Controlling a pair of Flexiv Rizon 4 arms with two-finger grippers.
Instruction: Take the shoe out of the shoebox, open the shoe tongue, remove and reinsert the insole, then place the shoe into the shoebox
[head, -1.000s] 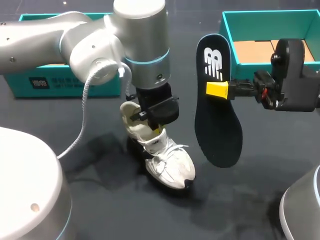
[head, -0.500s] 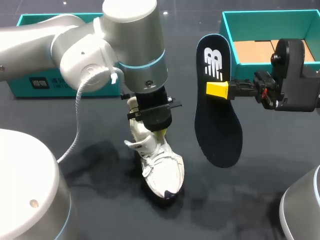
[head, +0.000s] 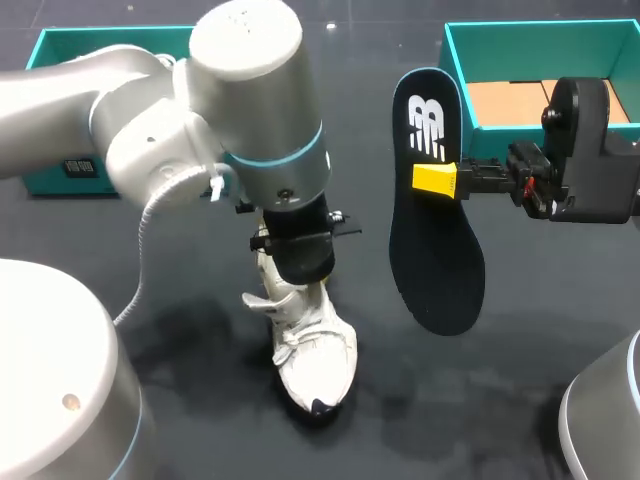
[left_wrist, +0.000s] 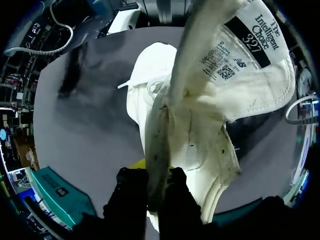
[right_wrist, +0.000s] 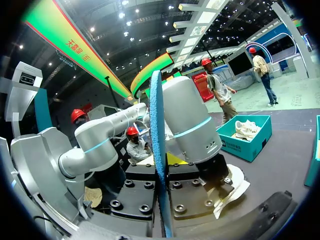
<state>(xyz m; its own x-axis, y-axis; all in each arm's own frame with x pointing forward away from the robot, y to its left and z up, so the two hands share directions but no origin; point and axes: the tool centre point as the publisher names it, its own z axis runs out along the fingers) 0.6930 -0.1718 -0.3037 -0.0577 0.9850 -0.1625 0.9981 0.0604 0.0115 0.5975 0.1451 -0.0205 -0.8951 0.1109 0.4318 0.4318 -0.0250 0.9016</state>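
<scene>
The left gripper (head: 300, 262) pinches the side of the collar of the white sneaker (head: 318, 350) on the table (head: 520, 400); the right gripper (head: 440, 180) clamps the dark insole (head: 440, 270) between its 2 fingers.

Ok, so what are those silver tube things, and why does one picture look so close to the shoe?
Those are a robot's two arms, working over a dark table. One picture looks down from above and behind the robot. The other two come from small cameras on each wrist, looking forwards, so things look very close. The left gripper pinches the white sneaker by the side of its collar, which fills the left wrist picture. The right gripper holds up the dark insole; its wrist camera sees it edge-on. A teal shoebox stands open at the table's far side.
</scene>
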